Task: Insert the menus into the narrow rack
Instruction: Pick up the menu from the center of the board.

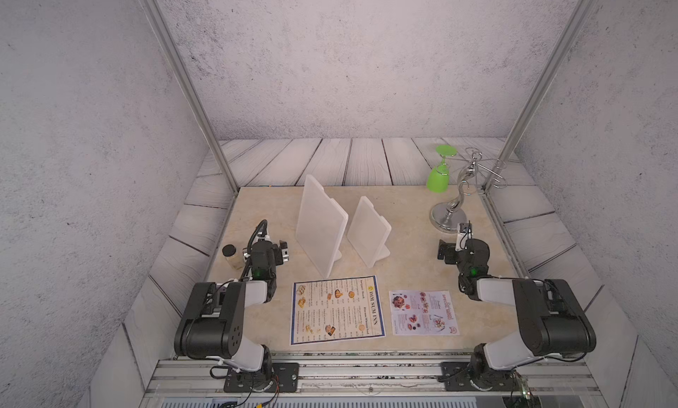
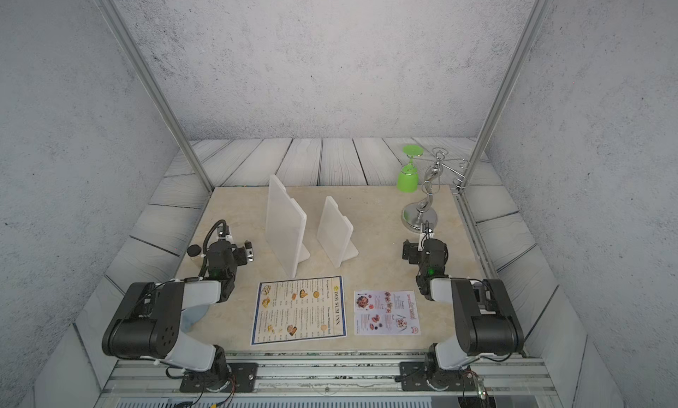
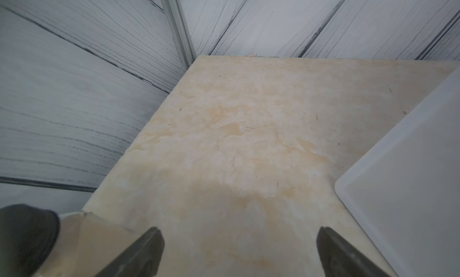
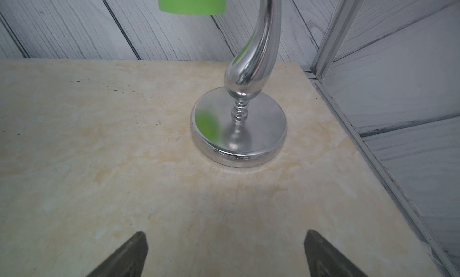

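Only the top views give me the menus. The large cream, blue-bordered "DIM SUM INN" paper menu (image 1: 337, 311) lies flat at 6 o'clock on the table. The smaller white, red-headed "SPECIAL MENU" sheet (image 1: 423, 313) lies just beside it toward 3 o'clock, not touching it. Both have their long axis running 9 to 3 o'clock, with the headings at the 3 o'clock end.

Toward 12 o'clock from them, mid-table, stand the taller white plastic rack (image 1: 321, 224) and the shorter white plastic rack (image 1: 368, 232), both upright and leaning slightly.

The left wrist view shows what the top views hide. The left gripper (image 3: 239, 238) is spread wide over bare table, gripping nothing. A corner of the taller rack and the black lid of a small glass jar (image 3: 27, 238) sit at the picture's edges.

The right wrist view shows the right gripper (image 4: 225, 234), likewise wide apart and holding nothing. It faces the round base of the chrome glass stand (image 4: 239, 128) at 2 o'clock, where a green plastic goblet (image 1: 440, 175) hangs upside down.

The surface is a beige marbled tabletop (image 1: 403, 274), ringed by grey wood-plank panels and speckled grey walls.
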`<state>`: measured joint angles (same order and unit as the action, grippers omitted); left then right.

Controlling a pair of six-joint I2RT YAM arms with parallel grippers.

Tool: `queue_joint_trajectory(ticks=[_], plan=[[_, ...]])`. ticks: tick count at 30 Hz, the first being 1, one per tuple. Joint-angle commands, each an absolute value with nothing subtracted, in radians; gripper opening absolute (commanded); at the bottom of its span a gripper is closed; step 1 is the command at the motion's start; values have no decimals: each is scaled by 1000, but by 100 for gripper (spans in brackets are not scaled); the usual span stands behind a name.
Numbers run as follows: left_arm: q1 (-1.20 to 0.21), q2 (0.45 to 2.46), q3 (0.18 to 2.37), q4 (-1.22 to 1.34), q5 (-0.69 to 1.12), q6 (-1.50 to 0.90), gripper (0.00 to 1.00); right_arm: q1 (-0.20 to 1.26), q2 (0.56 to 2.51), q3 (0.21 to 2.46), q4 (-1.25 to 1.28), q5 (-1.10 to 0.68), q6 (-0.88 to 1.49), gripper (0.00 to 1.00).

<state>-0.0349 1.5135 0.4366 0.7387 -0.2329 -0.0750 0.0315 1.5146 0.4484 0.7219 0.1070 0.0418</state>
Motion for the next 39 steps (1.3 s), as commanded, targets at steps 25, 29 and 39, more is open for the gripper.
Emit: queue_joint_trajectory(ticks=[25, 29, 39], plan=[[-25, 1524, 457, 761, -243, -63, 100, 28, 1534, 462, 718, 120, 50, 99], [-26, 1522, 452, 768, -237, -58, 100, 28, 1531, 462, 718, 123, 48, 99], [-33, 1332, 486, 587, -306, -66, 100, 29, 1410, 540, 500, 221, 87, 99]])
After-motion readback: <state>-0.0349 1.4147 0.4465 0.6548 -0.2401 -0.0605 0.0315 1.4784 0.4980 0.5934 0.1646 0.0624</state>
